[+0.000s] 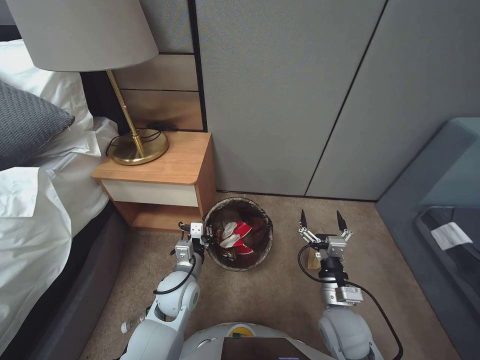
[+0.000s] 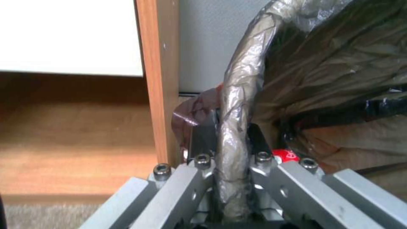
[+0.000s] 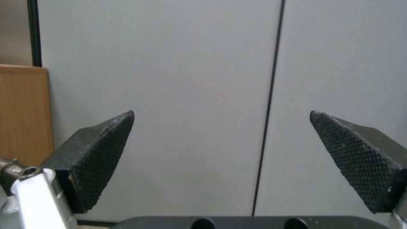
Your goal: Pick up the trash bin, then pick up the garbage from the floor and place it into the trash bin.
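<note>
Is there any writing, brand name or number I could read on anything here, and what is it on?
None can be read.
Red-and-white carton in the trash bin: print too small to read.
White paper slip on the dark tray: marks too small.
Sticker on the right arm's wrist: blurred.

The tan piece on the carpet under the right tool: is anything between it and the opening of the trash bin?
Nothing visible blocks the way. The tan piece lies on bare carpet beside the trash bin, whose top is open. The right tool, fingers open, hangs above the piece. The left tool grips the bin's left rim.
</note>
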Controlling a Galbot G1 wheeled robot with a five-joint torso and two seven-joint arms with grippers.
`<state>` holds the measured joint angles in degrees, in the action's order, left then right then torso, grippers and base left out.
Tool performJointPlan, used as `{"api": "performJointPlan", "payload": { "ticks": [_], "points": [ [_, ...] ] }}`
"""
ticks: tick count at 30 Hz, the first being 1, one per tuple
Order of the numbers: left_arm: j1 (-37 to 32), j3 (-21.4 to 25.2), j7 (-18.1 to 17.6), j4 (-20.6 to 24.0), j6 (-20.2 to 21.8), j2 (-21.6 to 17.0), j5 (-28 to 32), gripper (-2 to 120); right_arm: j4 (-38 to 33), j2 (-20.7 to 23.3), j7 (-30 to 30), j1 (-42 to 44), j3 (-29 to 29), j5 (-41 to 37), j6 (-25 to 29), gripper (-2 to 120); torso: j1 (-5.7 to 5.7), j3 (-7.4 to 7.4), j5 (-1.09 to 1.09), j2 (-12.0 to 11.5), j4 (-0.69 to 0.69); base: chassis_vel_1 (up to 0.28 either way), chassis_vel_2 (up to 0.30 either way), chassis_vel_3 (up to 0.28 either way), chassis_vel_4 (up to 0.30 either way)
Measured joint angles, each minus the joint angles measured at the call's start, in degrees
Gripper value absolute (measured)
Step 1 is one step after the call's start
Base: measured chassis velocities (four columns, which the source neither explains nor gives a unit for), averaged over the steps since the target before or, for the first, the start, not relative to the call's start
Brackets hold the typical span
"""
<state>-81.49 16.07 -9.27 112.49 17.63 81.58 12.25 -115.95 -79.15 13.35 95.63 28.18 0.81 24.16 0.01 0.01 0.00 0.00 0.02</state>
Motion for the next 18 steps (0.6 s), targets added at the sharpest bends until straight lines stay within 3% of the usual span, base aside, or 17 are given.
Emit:
{"api": "performJointPlan", "payload": {
  "ticks": [11,15,18],
  "points": [
    [0.1,-0.2,0.0,0.0,0.0,-0.1,0.1,0,-0.3,0.4,0.4,-0.1,0.0,1.4,-1.4,99,-0.01,-0.02,0.0,0.0,-0.03,-0.004,0.005,0.008,-0.003],
    [0.0,-0.3,0.0,0.0,0.0,0.0,0.1,0,-1.1,0.8,1.1,0.3,0.1,1.7,-3.5,100,-0.01,-0.02,0.0,0.0,-0.01,0.0,0.0,0.0,0.0],
    [-0.1,-0.6,0.1,0.0,0.0,0.0,0.0,0,-2.7,1.6,1.3,1.5,0.3,0.8,-8.2,100,-0.01,-0.02,0.0,0.0,-0.02,0.0,0.0,0.0,0.0]
  ]
}}
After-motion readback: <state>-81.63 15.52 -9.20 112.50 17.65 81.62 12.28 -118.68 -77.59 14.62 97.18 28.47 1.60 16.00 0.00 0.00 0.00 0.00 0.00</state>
